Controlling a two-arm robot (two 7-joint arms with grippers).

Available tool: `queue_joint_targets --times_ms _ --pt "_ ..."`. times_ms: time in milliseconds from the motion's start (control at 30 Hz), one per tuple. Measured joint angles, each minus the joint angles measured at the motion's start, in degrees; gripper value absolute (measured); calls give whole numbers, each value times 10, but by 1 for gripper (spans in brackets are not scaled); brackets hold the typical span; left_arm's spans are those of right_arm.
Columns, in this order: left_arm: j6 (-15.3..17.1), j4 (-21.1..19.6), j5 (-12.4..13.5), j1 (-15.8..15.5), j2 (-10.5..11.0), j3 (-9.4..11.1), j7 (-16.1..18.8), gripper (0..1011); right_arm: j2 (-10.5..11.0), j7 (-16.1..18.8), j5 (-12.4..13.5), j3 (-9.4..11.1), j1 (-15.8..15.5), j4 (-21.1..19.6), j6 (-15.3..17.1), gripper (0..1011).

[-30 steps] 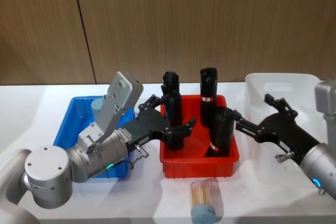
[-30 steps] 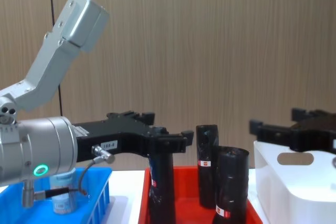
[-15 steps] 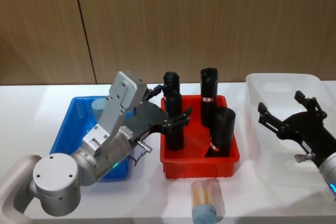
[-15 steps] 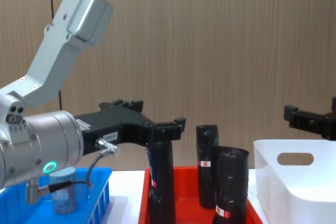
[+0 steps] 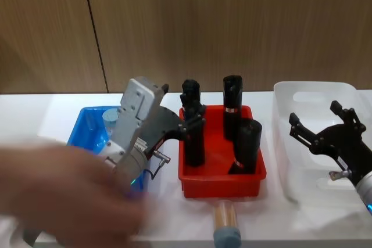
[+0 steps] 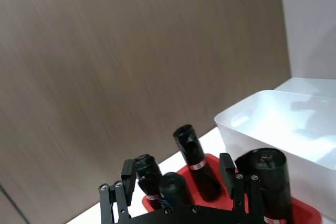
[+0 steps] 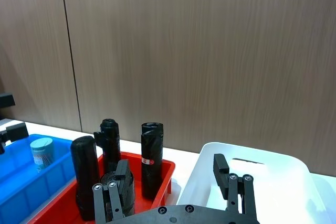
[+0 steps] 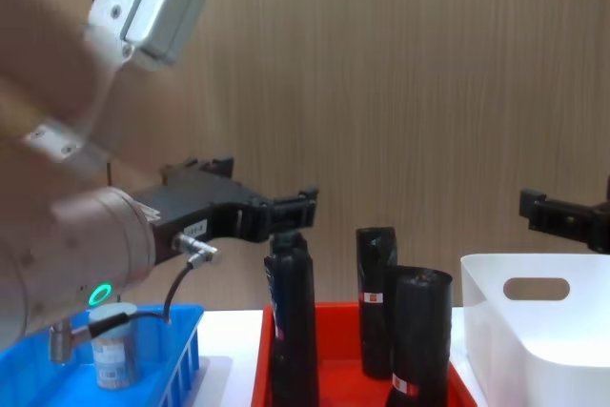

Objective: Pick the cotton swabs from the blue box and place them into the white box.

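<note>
One swab tub (image 5: 110,118) stands in the blue box (image 5: 81,134) at left centre of the head view, another tub (image 5: 225,225) lies at bottom centre; left gripper (image 5: 189,121) and right gripper (image 5: 319,125), jaws spread, empty. Chest view: tub (image 8: 113,355) lower left in the blue box (image 8: 181,369), white box (image 8: 534,335) lower right. Right wrist view: tub (image 7: 41,152) at left edge.

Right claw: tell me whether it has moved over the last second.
Yes. The right claw, open, has pulled back from the red tray toward the robot's right and now hangs over the white box.
</note>
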Motion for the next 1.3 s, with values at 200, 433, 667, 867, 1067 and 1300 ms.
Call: queue_joint_targets --times_ms 200,433,667,867,1067,1300 --pt "-4 -10 8 6 -1 4 35 1004 0 0 0 0 0 0 0 1002" --pt "-5 -13 10 8 -2 5 46 1004 0 0 0 0 0 0 0 1001" --pt "-5 -13 10 8 -1 5 47 1004 0 0 0 0 0 0 0 1002" --pt "-5 -13 10 8 -1 5 47 1004 0 0 0 0 0 0 0 1002" --pt "-5 -13 10 7 -1 5 47 1004 0 0 0 0 0 0 0 1002" --pt "-5 -13 10 7 -1 5 47 1004 0 0 0 0 0 0 0 1002"
